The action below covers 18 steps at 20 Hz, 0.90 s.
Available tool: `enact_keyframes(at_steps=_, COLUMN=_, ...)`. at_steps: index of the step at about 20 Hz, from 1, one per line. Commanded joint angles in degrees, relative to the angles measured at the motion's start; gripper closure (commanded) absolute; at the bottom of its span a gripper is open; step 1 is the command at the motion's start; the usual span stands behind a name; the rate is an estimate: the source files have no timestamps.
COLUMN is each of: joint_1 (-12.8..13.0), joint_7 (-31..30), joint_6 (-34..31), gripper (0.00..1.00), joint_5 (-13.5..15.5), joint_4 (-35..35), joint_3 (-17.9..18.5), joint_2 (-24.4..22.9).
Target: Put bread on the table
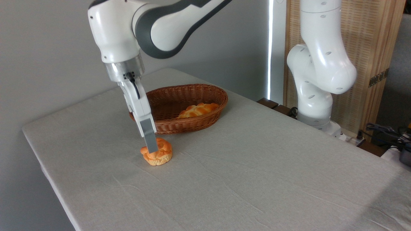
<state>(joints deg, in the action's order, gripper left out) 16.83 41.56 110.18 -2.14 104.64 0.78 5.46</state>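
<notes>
From the fixed camera, the bun (157, 152) sits on the cloth of the bench (257, 179), towards the left long edge and just in front of the basket (179, 107), not touching it. The gripper (151, 145) reaches down onto the bun from above. Only one grey finger (149, 138) shows, edge-on, with its tip against the bun's knotted top; the other is hidden behind it, so I cannot tell whether the jaws are clamped on the bun or let go. The basket stands near the far corner of the bench and holds a longer braided loaf (198, 110) lying against its right inner wall. The arm's white base (316, 96) rises off the bench's right edge.
</notes>
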Motion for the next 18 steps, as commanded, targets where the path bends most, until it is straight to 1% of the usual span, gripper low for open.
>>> enact_keyframes(at_steps=1, joint_1=-2.4, joint_7=-8.1, joint_6=-4.9, gripper=0.0, joint_5=2.5, joint_4=-5.3, joint_3=1.7, joint_2=-2.5)
enact_keyframes(at_steps=2, joint_1=-3.5, joint_7=-8.8, joint_6=-7.2, gripper=0.0, joint_5=3.6, joint_4=-6.9, joint_3=1.6, joint_2=-2.9)
enact_keyframes(at_steps=3, joint_1=-5.3, joint_7=-8.8, joint_6=-10.0, gripper=0.0, joint_5=4.6, joint_4=-8.6, joint_3=1.1, joint_2=-3.2)
enact_keyframes(at_steps=4, joint_1=-7.2, joint_7=-8.7, joint_6=-12.1, gripper=0.0, joint_5=5.3, joint_4=-10.3, joint_3=-0.7, joint_2=-3.2)
enact_keyframes(at_steps=5, joint_1=-9.0, joint_7=-8.8, joint_6=-13.1, gripper=0.0, joint_5=5.0, joint_4=-11.2, joint_3=-2.3, joint_2=-3.2)
enact_keyframes(at_steps=6, joint_1=-10.1, joint_7=-8.8, joint_6=-13.5, gripper=0.0, joint_5=5.0, joint_4=-11.6, joint_3=-3.0, joint_2=-3.2)
enact_keyframes(at_steps=8, joint_1=-11.4, joint_7=-8.7, joint_6=-14.5, gripper=0.0, joint_5=4.6, joint_4=-11.7, joint_3=-3.3, joint_2=-3.5)
enact_keyframes(at_steps=11, joint_1=-13.0, joint_7=-8.3, joint_6=-15.3, gripper=0.0, joint_5=5.3, joint_4=-11.7, joint_3=-3.1, joint_2=-5.7)
enact_keyframes(at_steps=18, joint_1=-13.0, joint_7=-8.1, joint_6=-16.1, gripper=0.0, joint_5=4.7, joint_4=-11.7, joint_3=-3.2, joint_2=-5.7)
